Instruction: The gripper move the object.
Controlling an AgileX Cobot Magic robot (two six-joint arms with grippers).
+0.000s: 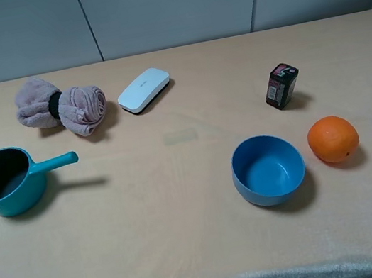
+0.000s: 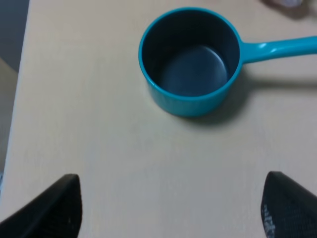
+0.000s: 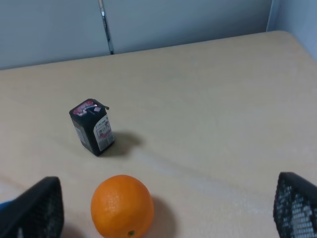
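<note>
The left end effector [image 2: 171,208] shows only two black, finely textured fingertips spread wide apart over bare table, released and holding nothing. Beyond them stands a glossy teal plastic saucepan [image 2: 190,62] with a dark, smooth interior and a straight handle. The right end effector [image 3: 168,213] is likewise spread open and empty, its mesh-patterned black fingertips at the picture's lower corners. Between them sits a round, dimpled orange fruit [image 3: 122,206], and past it a small dark carton with a red label [image 3: 92,127], upright. The flat white oblong plastic case [image 1: 143,90], smooth with rounded corners, lies at the far side of the pale matte beige table [image 1: 189,239], just beside a crumpled mauve terry cloth [image 1: 61,106]. A round blue plastic bowl [image 1: 268,169] sits near the orange fruit.
</note>
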